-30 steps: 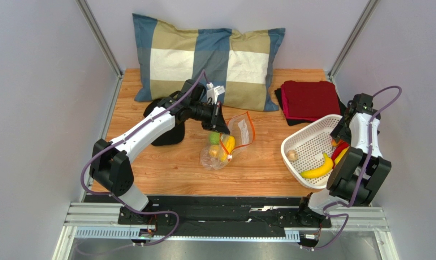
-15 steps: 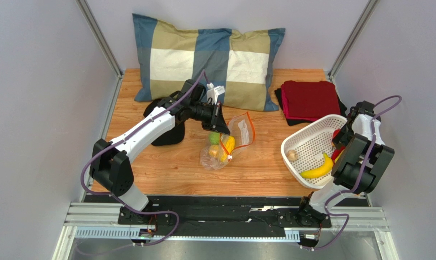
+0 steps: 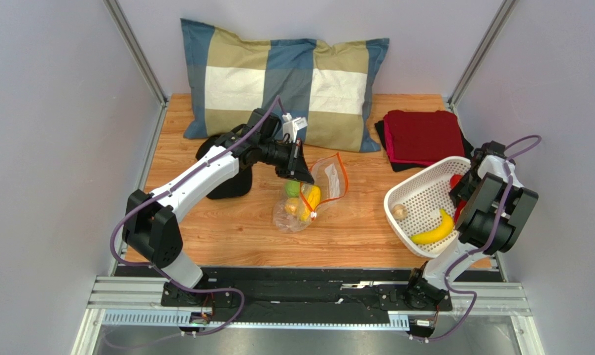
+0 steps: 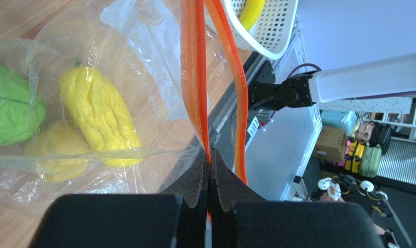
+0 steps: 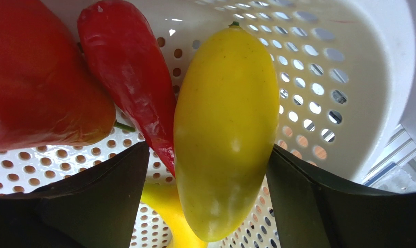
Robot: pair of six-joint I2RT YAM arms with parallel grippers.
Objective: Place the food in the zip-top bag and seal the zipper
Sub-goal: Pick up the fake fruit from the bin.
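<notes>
Two fingers of the left gripper (image 4: 210, 168) are pressed together on the zipper (image 4: 194, 77), one orange-red strip running up between them while the other bows away, so the mouth stands parted. The zip-top bag (image 3: 313, 194) lies mid-counter, well apart from every edge. Inside it a green piece (image 4: 10, 111) and two lemon-like pieces (image 4: 98, 121) lie bunched together.

A band of bare wood separates the bag from the white basket (image 3: 415, 194) at the right edge. The right gripper (image 5: 207, 152) is down inside the basket by its right wall, fingers spread either side of a long yellow piece (image 5: 225, 139) and not clamped on it. A red pepper-like piece (image 5: 127, 67) lies against that yellow piece. The banana (image 3: 435, 229) and the beige round piece (image 3: 399, 211) rest lower in the basket, toward the near edge.

The pillow (image 3: 285, 78) fills the far edge, and a red cloth (image 3: 422, 135) sits in the far right corner, just beyond the basket's rim.
</notes>
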